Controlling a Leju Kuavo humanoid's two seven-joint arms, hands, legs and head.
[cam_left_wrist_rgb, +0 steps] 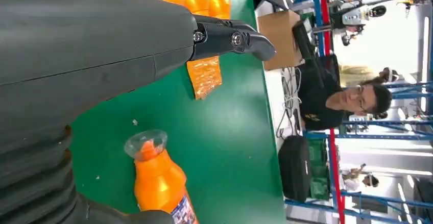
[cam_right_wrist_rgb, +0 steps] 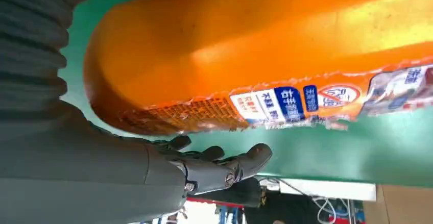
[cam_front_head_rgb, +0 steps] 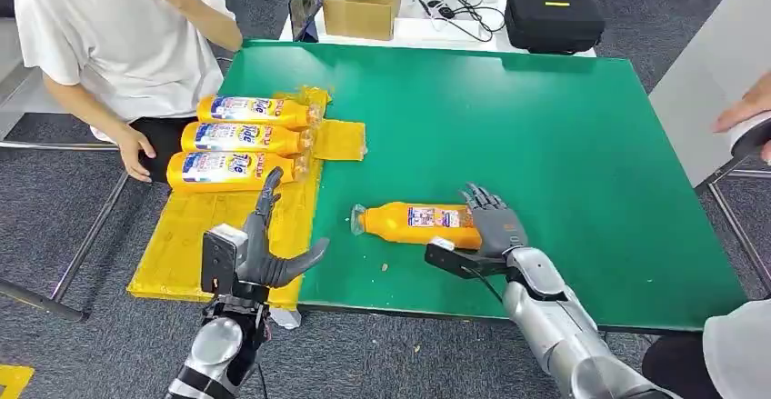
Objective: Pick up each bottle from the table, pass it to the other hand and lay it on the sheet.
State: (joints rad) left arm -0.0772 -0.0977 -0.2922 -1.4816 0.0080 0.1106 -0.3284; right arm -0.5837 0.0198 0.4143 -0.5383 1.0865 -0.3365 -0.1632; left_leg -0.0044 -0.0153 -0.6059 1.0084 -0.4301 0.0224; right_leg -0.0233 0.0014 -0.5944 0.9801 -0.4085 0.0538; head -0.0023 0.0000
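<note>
Green table (cam_front_head_rgb: 564, 144) carries a yellow sheet (cam_front_head_rgb: 191, 235) at its left edge, where three orange bottles (cam_front_head_rgb: 238, 137) lie side by side. A fourth orange bottle (cam_front_head_rgb: 420, 223) lies on its side on the bare green surface, cap toward the sheet. Right hand (cam_front_head_rgb: 495, 222) rests against its base, fingers spread, gripping nothing. Left hand (cam_front_head_rgb: 264, 249) hovers over the sheet's near edge, fingers apart and empty.

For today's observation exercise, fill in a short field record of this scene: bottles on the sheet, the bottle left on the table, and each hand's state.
bottles on sheet: three orange bottles lying side by side on the yellow sheet
bottle on table: one orange bottle lying on the green table
right hand: open, at that bottle's base
left hand: open, holds nothing, over the sheet's edge
</note>
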